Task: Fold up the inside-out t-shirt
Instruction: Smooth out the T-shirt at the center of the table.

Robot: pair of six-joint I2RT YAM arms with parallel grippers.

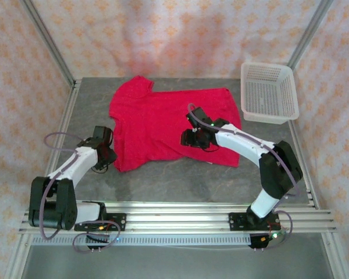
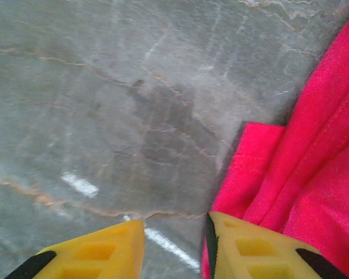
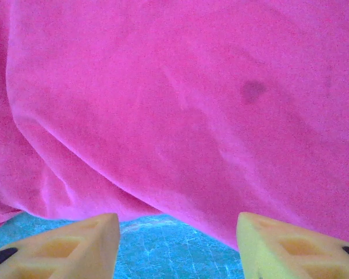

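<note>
Scene: we are seeing the red t-shirt (image 1: 168, 125) lying spread mid-table (image 1: 163, 180) | left gripper (image 2: 174, 226): spread, empty, beside the near-left corner | right gripper (image 3: 177, 224): spread, empty, at the near edge | advice: we are judging both should be pinching hem only, evenly.

Bare table (image 1: 92, 107) left of t-shirt (image 1: 157, 122); basket (image 1: 270, 115) crowds far-right corner

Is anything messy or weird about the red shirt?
Yes. The red t-shirt lies crooked and rumpled on the table, and its near left corner looks doubled over. The right wrist view also shows a small dark spot on the cloth, maybe a stain or a mark; I cannot tell which.
</note>
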